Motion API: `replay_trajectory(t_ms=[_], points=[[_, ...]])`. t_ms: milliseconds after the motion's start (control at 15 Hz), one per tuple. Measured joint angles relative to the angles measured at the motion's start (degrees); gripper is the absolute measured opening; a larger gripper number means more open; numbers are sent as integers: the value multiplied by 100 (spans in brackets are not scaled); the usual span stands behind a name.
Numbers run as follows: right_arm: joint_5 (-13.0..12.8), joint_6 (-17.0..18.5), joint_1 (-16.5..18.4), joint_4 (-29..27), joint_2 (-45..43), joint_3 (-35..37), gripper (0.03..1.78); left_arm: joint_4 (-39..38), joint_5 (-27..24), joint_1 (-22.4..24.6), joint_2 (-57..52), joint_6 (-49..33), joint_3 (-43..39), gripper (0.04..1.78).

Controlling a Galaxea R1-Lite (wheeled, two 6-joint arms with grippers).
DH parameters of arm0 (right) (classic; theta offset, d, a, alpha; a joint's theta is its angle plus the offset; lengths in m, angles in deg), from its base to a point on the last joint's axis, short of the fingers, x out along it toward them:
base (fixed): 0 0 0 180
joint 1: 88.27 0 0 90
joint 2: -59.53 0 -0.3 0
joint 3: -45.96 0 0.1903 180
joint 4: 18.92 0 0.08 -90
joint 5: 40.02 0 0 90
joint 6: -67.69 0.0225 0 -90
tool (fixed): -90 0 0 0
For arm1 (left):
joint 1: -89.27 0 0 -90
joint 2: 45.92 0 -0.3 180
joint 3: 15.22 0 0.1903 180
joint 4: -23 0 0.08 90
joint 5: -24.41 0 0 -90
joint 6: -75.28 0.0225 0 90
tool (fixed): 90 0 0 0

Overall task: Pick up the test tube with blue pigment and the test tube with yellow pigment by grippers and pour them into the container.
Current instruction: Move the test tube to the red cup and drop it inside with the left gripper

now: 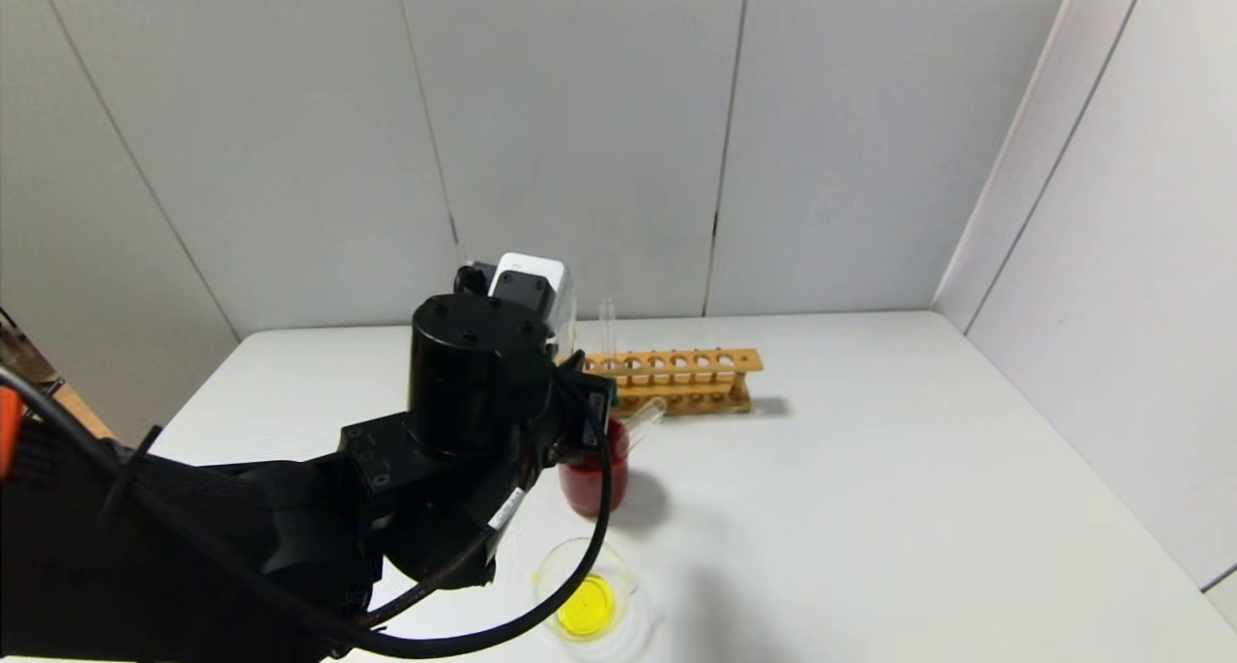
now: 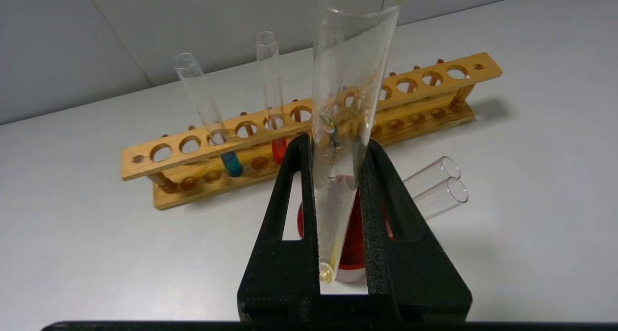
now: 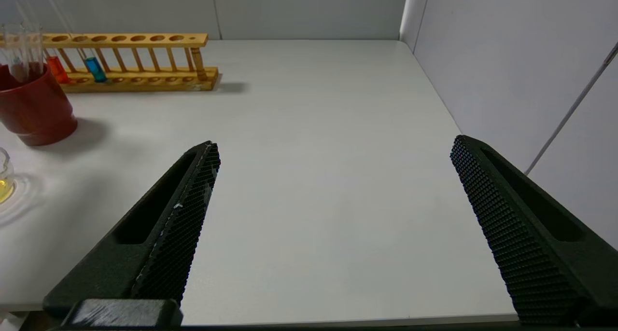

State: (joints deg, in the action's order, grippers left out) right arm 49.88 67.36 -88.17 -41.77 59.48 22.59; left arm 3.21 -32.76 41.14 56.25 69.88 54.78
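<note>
My left gripper is shut on the test tube with yellow pigment. The tube stands upright with only a yellow trace at its bottom, above the dark red cup. In the head view the left gripper is over that cup. The container, a low clear beaker, holds yellow liquid near the table's front. The test tube with blue pigment stands in the wooden rack; it also shows in the right wrist view. My right gripper is open and empty over bare table on the right.
A red-orange-liquid tube stands in the rack beside the blue one. Two empty tubes lean out of the red cup. The rack sits at the back of the white table. Grey walls close the back and the right side.
</note>
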Motion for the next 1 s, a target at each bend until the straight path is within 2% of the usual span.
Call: replay_trajectory(t_ms=[333,800,1000], points=[[0,0,0,0,0,0,174,-249,-310,271,679,28,382,30],[0,2,0,-2,0,0,174,-251,-391,295,1384,56,756,30],[0,2,0,-2,0,0,174,-257,-616,340,1547,26,742,31]])
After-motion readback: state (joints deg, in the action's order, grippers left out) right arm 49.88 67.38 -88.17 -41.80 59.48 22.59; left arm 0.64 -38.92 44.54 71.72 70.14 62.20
